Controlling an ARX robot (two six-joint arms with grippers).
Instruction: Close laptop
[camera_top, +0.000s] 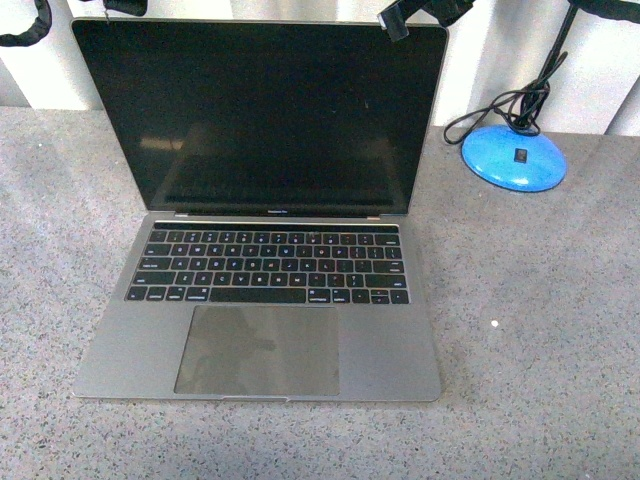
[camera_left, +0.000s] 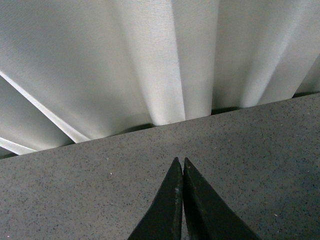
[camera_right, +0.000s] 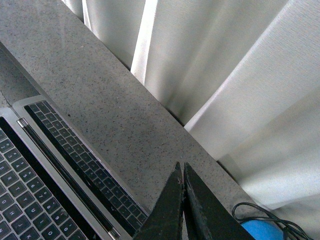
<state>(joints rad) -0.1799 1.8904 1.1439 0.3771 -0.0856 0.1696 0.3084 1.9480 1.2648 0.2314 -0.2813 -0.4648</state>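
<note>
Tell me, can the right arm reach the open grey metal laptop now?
Probably yes: the shut right tool is beside the thin grey-silver metal laptop, only bare speckled counter between.

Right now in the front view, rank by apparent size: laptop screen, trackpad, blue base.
1. laptop screen
2. trackpad
3. blue base, clearly the smallest here, though it sits farther back, so its true size is unsure.

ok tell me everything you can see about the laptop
The laptop is thin, grey-silver, metal by its look, and open. Its black screen, dark and glossy, leans a little back; below lie black keys and a large trackpad. It sits flat on the speckled grey table, facing the robot.
</note>
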